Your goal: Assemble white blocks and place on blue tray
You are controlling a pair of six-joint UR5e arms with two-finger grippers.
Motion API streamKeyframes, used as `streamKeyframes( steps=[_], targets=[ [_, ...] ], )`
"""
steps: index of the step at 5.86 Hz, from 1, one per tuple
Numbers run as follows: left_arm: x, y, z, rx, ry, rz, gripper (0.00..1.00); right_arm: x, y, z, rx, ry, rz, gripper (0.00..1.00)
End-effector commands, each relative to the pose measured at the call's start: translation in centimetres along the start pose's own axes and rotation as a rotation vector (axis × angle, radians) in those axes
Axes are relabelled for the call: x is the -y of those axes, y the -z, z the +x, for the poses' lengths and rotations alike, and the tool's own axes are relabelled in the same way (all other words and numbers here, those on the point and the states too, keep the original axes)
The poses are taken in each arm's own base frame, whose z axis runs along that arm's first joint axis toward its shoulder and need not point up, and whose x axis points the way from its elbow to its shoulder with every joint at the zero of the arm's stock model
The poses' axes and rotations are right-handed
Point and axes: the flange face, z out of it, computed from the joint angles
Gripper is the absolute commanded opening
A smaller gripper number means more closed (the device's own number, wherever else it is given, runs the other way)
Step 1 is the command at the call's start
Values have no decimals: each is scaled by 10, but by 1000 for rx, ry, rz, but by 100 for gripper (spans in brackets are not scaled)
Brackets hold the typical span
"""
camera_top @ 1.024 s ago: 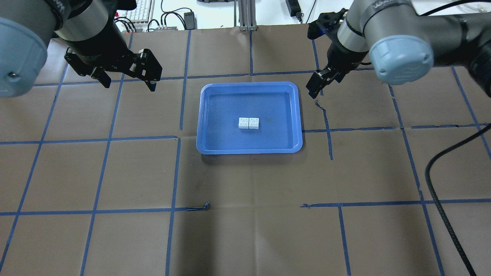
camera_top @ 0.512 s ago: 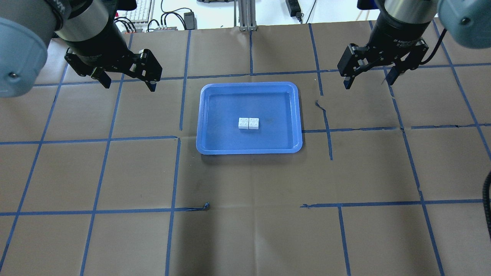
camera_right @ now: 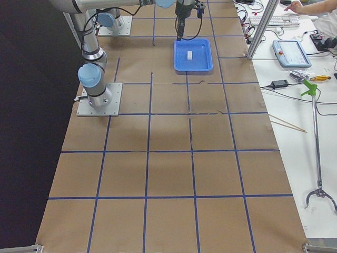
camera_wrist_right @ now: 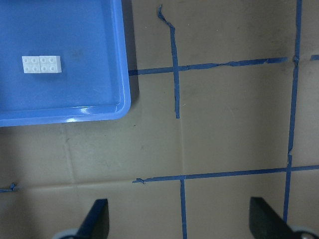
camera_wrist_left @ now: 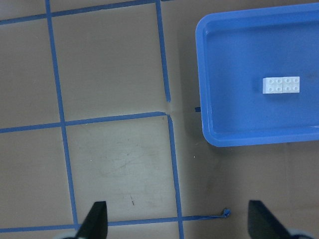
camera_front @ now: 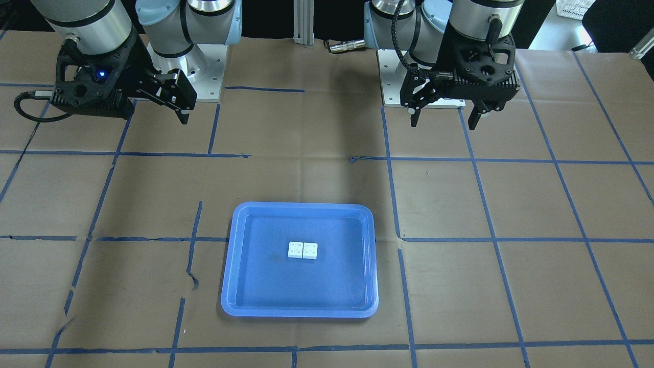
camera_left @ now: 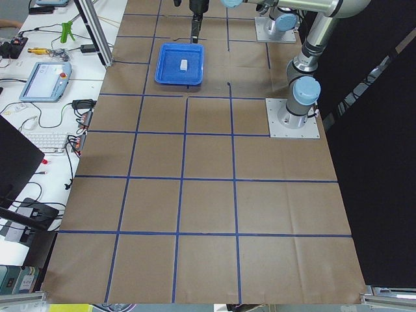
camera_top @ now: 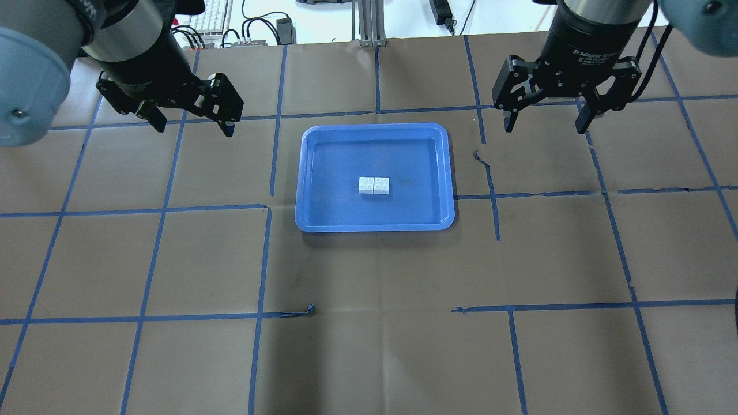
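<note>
Nearest, the brown paper-covered table (camera_top: pixel 369 346) with its grid of blue tape runs out toward the work. Beyond it sits the large rectangular blue plastic tray (camera_top: pixel 300 202). About the middle of its floor the two small white studded plastic blocks (camera_top: pixel 373 185) lie side by side, touching, studs up; whether they are truly locked together I cannot tell. Farther back, the left gripper (camera_top: pixel 193 127) and the right gripper (camera_top: pixel 544 125) hang off the tray's far corners, one on each side, both with fingers spread wide and holding nothing. Placement looks done, so the step is a clean retreat: move up and outward, never across the tray, lest a finger nudge the pair.
</note>
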Motion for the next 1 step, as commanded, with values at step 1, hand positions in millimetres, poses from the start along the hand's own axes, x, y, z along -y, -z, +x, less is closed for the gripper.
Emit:
streamKeyframes(
  steps=[1],
  targets=[
    [0, -1, 0, -1, 0, -1, 99, 2, -4, 0, 1, -1, -4, 100]
  ],
)
